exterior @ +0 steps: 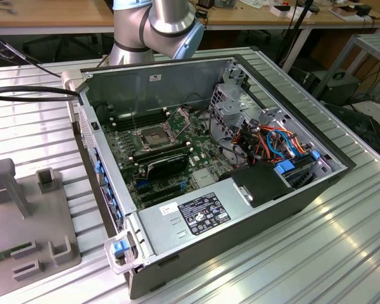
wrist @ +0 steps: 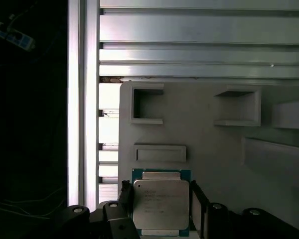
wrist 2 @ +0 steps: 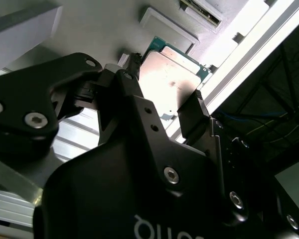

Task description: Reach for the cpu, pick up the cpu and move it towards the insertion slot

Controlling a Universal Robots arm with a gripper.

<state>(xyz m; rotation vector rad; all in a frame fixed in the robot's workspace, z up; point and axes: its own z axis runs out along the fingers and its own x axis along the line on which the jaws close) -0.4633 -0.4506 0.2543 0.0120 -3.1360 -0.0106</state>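
Observation:
In both wrist views the cpu (wrist: pixel 161 203) (wrist 2: pixel 169 79), a thin square chip with a dull silver face on a green board, sits between my black fingers. One fingertip (wrist: pixel 126 198) and the other stand against its two opposite sides. My gripper (wrist: pixel 161 196) (wrist 2: pixel 165 82) is shut on the cpu over a grey fixture plate (wrist: pixel 214 164). The chip is clear of the plate. In the exterior view the insertion slot (exterior: pixel 153 135), a silver frame with a dark centre, lies on the motherboard inside the open computer case.
The grey fixture plate (exterior: pixel 25 215) with upright blocks lies at the exterior view's left on the ribbed aluminium table. The case (exterior: pixel 285 209) holds a black expansion card (exterior: pixel 168 166), a power supply (exterior: pixel 196 215) and coloured cables (exterior: pixel 272 142). The table's edge (wrist: pixel 83 99) runs beside the plate.

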